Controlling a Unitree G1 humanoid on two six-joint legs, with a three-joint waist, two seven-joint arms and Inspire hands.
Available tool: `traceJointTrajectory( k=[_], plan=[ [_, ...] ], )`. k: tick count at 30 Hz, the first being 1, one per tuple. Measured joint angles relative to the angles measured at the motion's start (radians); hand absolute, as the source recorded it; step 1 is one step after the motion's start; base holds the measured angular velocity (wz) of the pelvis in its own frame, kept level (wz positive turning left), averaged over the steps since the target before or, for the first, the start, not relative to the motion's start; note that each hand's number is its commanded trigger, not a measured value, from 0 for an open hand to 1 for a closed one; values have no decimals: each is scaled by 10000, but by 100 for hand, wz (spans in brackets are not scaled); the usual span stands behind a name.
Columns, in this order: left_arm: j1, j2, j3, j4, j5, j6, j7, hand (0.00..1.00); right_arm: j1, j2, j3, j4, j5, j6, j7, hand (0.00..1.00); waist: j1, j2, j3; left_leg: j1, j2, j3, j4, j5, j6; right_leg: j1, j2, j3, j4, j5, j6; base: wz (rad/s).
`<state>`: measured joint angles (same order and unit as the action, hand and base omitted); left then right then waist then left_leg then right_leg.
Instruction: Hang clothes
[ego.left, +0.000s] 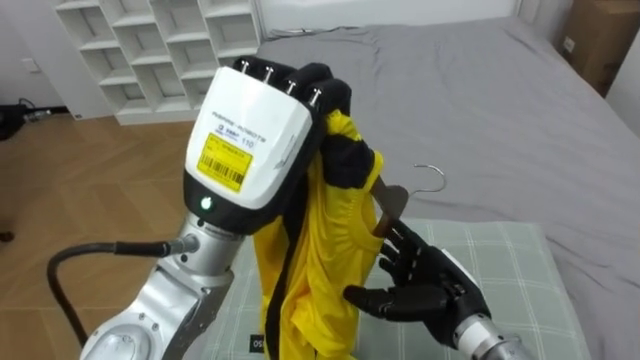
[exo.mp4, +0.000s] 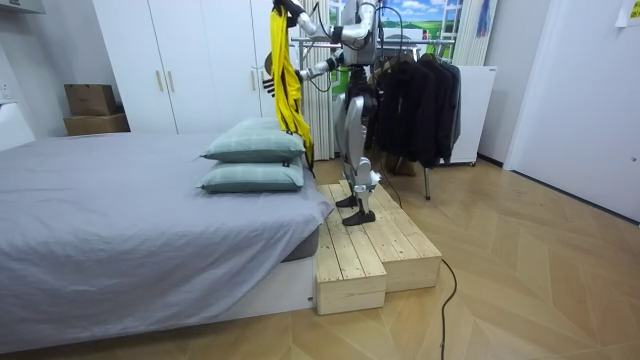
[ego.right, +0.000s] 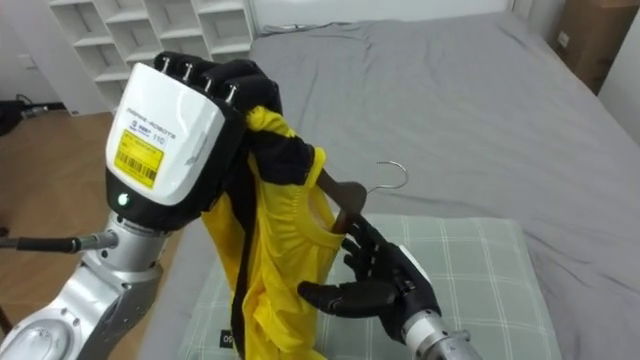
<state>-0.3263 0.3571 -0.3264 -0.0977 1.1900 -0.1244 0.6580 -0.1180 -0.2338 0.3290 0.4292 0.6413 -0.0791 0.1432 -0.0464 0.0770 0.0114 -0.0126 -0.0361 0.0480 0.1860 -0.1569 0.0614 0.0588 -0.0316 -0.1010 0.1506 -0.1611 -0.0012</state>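
Left hand (ego.left: 255, 130) clenched on the yellow garment (ego.left: 330, 250), held high above the checked pillow (ego.left: 500, 270).
Right hand (ego.left: 430, 290), fingers spread loose, is just beside the wooden hanger (ego.left: 390, 200) poking from the garment, over that pillow.

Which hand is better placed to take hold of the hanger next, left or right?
Probably the right. The right hand is open just below the hanger, while the left hand is shut on the yellow garment and holds it up.
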Motion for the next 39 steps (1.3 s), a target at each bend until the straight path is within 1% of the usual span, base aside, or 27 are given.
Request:
traceJointTrajectory(
  k=[1,3,7,10,12,16,20,21,27,35,39],
  plan=[
    [-139,-34,1,0,0,85,0,100,0,2,4,2,-5,86,0,0,18,21,-10,-33,3,13,6,0,0,-33,1,3,5,1,-1,0],
    [-319,-49,3,-4,-1,105,0,100,-1,12,4,2,-3,103,4,0,28,53,-25,-50,2,17,13,0,0,-47,-1,3,5,1,-1,0],
    [-326,-173,2,-12,0,105,1,100,-2,-2,1,3,23,109,-54,0,6,100,-35,-67,-13,13,21,0,0,-59,-13,24,-4,0,-1,0],
    [-407,-193,2,-12,1,137,3,100,-2,1,2,11,165,164,-240,0,11,188,-38,-74,-38,9,21,0,1,-61,-26,13,-5,0,0,0],
    [-454,-264,2,-12,14,180,3,100,-8,39,5,107,215,164,-250,0,8,242,-60,-59,-85,11,16,2,3,-52,-31,21,-4,0,0,0],
    [-499,-315,-105,-44,20,241,3,100,-164,219,6,860,410,162,-250,0,-22,261,-58,27,-78,6,13,2,4,46,-30,-12,-5,0,-1,2],
    [-772,-393,-297,-178,29,287,-97,100,-210,337,5,1542,650,157,-245,0,3,262,-56,48,-72,-60,18,3,4,92,-39,-81,-6,0,0,3],
    [-773,-407,-297,-270,29,291,-153,100,-210,399,5,1584,653,155,-245,0,-12,262,-55,49,-72,-58,18,3,4,91,-38,-80,-6,0,0,0],
    [-774,-593,-297,-402,26,290,-403,100,-210,447,3,1589,645,139,-246,0,-4,249,-46,49,-73,-57,15,2,4,89,-35,-77,-14,0,0,0],
    [-774,-604,-298,-404,26,281,-418,100,-218,452,-2,1537,643,139,-245,0,-2,238,-39,45,-82,-56,6,2,4,89,-35,-78,-16,0,1,0],
    [-773,-605,-298,-404,22,281,-415,100,-361,452,-2,1537,653,139,-246,0,2,229,-32,51,-74,-49,-3,2,4,85,-33,-55,-16,0,1,0]
  ],
)
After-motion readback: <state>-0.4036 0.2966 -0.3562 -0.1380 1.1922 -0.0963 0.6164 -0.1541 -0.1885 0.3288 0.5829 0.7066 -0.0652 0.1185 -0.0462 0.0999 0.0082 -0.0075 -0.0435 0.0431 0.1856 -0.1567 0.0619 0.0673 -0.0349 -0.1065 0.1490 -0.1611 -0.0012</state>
